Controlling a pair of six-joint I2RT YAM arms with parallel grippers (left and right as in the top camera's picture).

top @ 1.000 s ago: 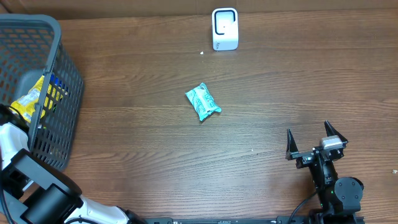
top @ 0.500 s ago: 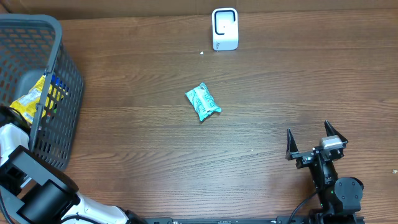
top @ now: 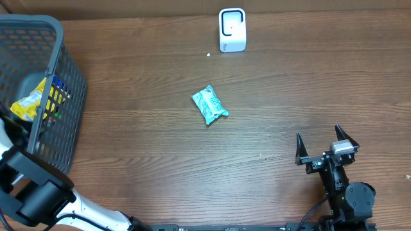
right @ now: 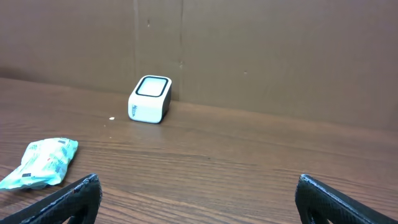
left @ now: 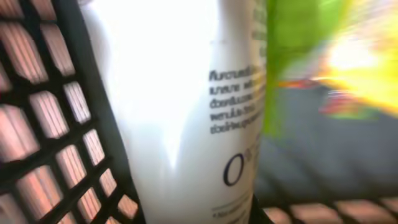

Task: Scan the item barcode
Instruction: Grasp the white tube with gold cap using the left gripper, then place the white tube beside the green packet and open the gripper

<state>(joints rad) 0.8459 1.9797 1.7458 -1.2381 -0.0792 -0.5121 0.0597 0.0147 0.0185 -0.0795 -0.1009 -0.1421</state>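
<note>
The grey mesh basket (top: 69, 96) held a yellow packet (top: 29, 106), something blue (top: 59, 84) and a white tube (left: 180, 93). The left gripper sat closed there, and it held the tube. A teal packet (top: 209, 105) lay mid-table, well apart from the barcode scanner (top: 232, 29). The right gripper (top: 318, 133) gaped wide, empty.

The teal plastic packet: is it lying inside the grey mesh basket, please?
No, the teal plastic packet lies on the wooden table, apart from the grey mesh basket.

pincer (right: 198, 182) spread wide | white scanner (right: 150, 99) ahead | teal packet (right: 41, 162) left
</note>
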